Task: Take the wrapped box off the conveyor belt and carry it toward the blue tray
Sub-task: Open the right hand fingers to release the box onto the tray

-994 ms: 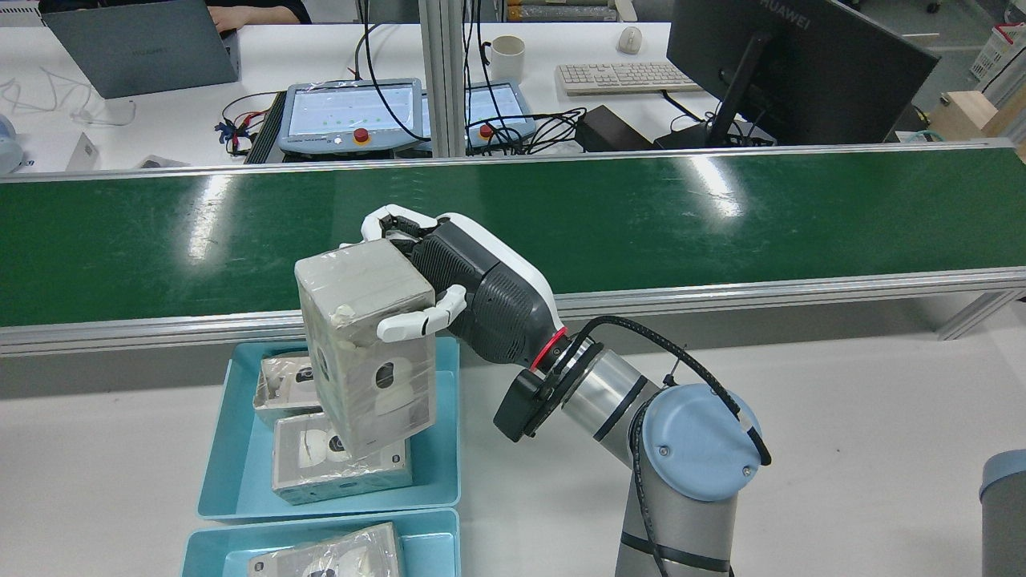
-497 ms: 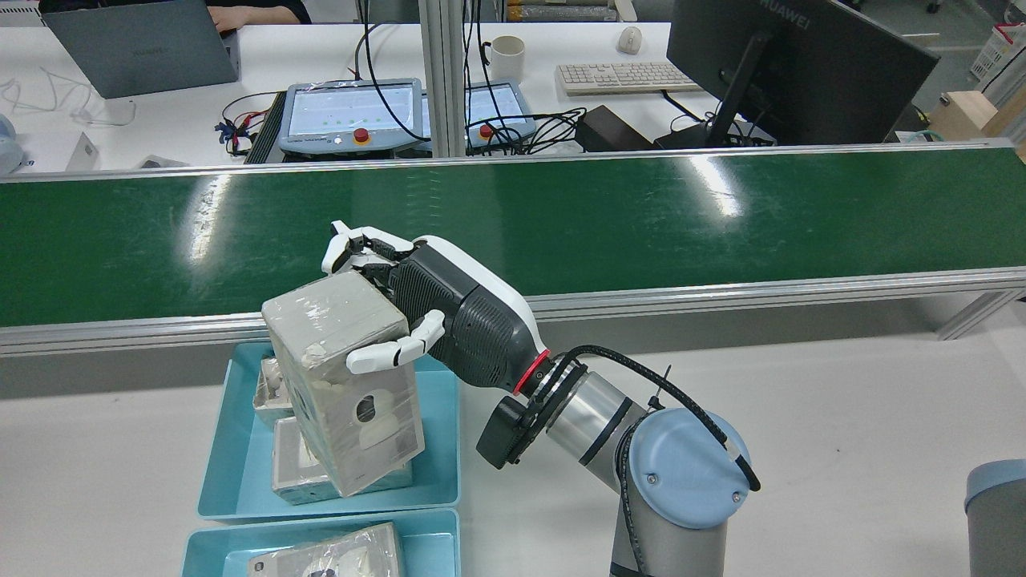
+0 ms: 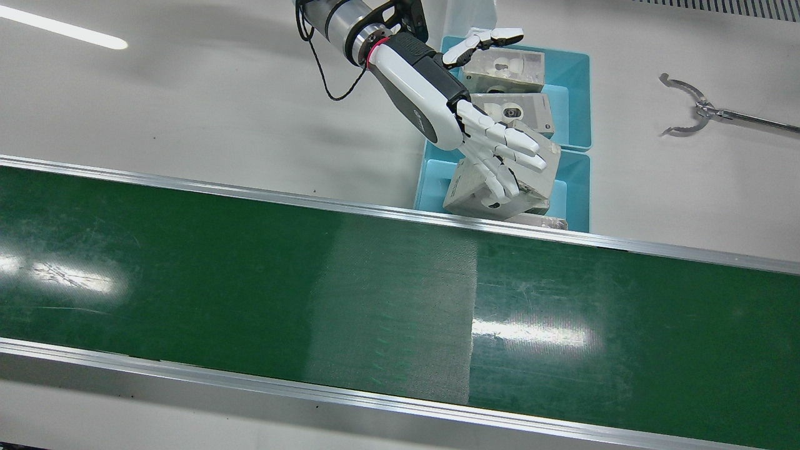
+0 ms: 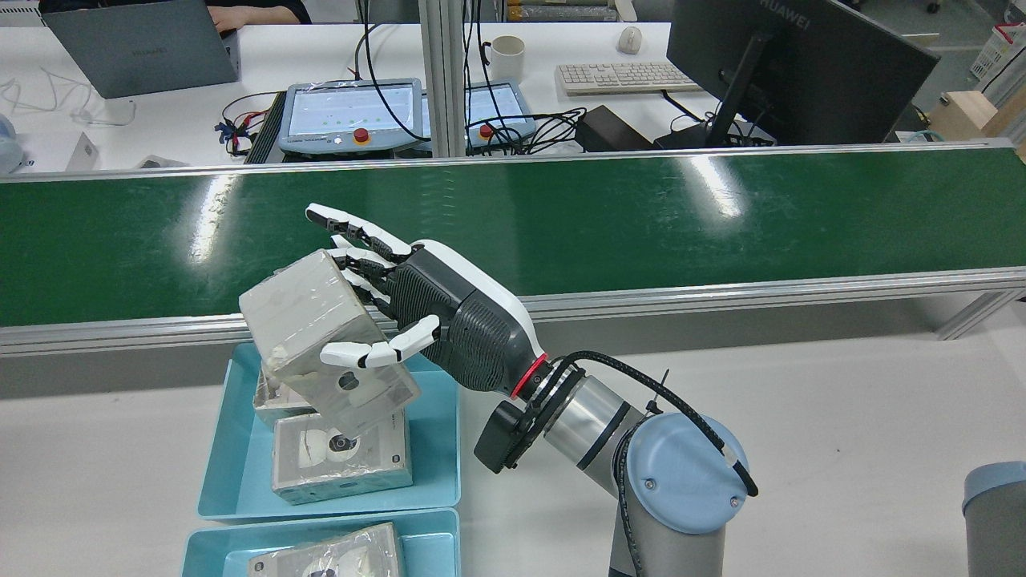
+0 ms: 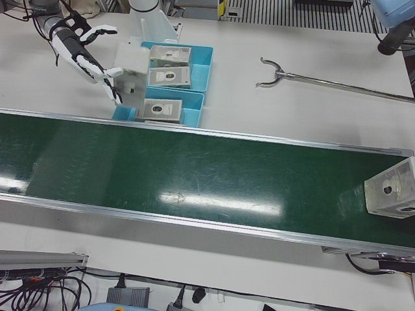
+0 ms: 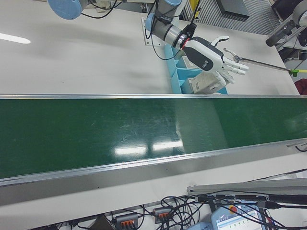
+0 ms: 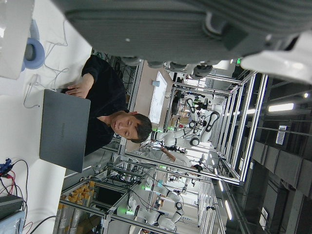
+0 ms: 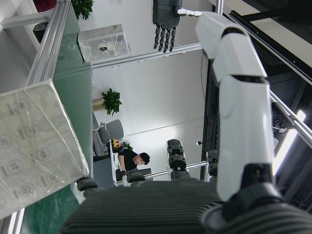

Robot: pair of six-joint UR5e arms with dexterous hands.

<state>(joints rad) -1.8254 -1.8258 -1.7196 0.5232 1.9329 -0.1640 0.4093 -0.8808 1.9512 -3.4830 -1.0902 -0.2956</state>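
lower blue tray [image 4: 437, 533] cropped, tray boxes [image 4: 341, 458] part-hidden

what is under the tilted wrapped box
The blue tray holding two more wrapped boxes; the tilted box covers most of the far one, and contact cannot be told.

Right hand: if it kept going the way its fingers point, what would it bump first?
Probably the wrapped box: the right hand is open, with its fingers lying along the box over the blue tray. Past that comes the conveyor rail, though height is hard to judge.

glossy film-wrapped box [image 4: 321, 336], shiny green belt [image 4: 641, 216]
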